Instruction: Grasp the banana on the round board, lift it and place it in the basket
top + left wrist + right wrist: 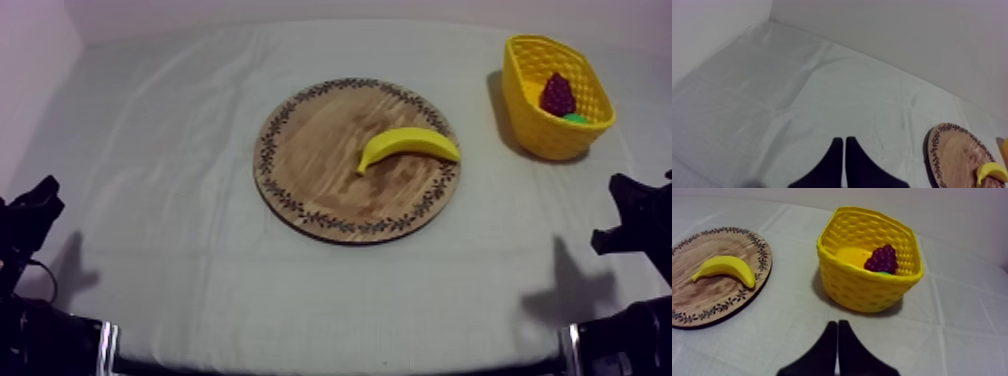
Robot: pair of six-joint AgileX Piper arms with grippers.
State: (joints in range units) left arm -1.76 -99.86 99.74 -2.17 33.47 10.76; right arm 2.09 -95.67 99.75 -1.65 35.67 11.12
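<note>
I count one banana (408, 146), one wooden board (310, 155), one yellow basket (536, 134), one bunch of grapes (557, 95), one unidentifiable green piece (575, 118).

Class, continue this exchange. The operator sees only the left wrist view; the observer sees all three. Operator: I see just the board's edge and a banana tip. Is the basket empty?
Observer: No. The basket holds grapes, with something green just under them.
Operator: Where on the board does the banana lie?
Observer: The banana lies flat on the half of the board nearer the basket, with nothing touching it.
Operator: Are the right jaws ready?
Observer: They are shut on nothing, well above the cloth, pointing at the basket.
</note>
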